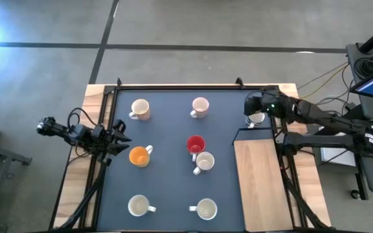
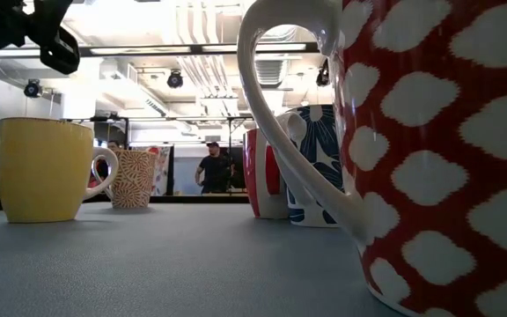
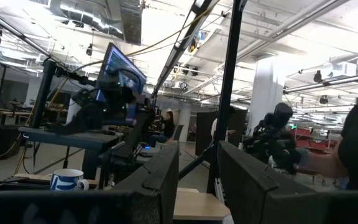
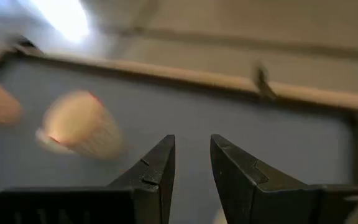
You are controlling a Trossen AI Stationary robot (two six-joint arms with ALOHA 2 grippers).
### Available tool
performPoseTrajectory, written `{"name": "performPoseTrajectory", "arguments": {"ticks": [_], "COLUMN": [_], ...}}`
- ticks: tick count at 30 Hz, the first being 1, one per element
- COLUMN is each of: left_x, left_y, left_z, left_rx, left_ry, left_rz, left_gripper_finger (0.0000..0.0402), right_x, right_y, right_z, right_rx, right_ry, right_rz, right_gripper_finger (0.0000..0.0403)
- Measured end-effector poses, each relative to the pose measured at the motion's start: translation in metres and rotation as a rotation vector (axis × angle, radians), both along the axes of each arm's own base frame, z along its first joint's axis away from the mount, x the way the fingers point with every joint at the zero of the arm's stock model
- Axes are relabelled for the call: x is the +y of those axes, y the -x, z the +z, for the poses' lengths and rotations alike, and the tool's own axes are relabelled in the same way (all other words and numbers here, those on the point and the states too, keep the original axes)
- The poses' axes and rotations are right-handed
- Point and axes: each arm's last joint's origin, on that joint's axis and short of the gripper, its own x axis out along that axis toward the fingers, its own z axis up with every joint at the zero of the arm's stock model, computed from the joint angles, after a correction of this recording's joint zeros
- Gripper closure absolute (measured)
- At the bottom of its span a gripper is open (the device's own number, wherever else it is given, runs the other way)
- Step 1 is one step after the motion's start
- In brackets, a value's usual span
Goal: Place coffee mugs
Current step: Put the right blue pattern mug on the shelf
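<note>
Eight mugs stand upright on their bases on the dark mat (image 1: 167, 188). These include an orange mug (image 1: 139, 156), a red mug (image 1: 195, 144) with a white mug (image 1: 204, 162) close beside it, and a pale pink mug (image 1: 199, 107). A white mug (image 1: 256, 118) stands at the mat's right edge. My right gripper (image 1: 254, 103) hovers just beyond that mug; in its wrist view the right gripper (image 4: 191, 149) is open with nothing between its fingers. My left gripper (image 1: 120, 138) is open at the mat's left edge, beside the orange mug and apart from it.
A wooden board (image 1: 258, 181) lies along the table's right side. More mugs stand at the far left (image 1: 140, 109), near left (image 1: 138, 206) and near middle (image 1: 206, 208). A spotted red mug (image 2: 429, 150) fills the right part of the low view. A person (image 2: 211, 167) stands in the room behind.
</note>
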Motion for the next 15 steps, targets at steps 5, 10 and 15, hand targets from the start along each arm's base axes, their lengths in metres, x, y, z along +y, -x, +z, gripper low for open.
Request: {"name": "performPoseTrajectory", "arguments": {"ticks": [5,10,15], "left_x": [0.0,0.0,0.0], "left_y": [0.0,0.0,0.0], "left_z": [0.0,0.0,0.0], "left_rx": [0.0,0.0,0.0], "left_ry": [0.0,0.0,0.0], "left_rz": [0.0,0.0,0.0], "left_gripper_finger": [0.0306,0.0306,0.0306], "right_x": [-0.001,-0.007,-0.015], "right_y": [0.007,0.005,-0.001], "right_z": [0.01,0.016,0.009], "right_rx": [0.125,0.134,0.123], "right_ry": [-0.197,-0.296,-0.405], "right_rz": [-0.021,0.005,0.016], "right_gripper_finger": [0.0312,0.0312,0.0312]}}
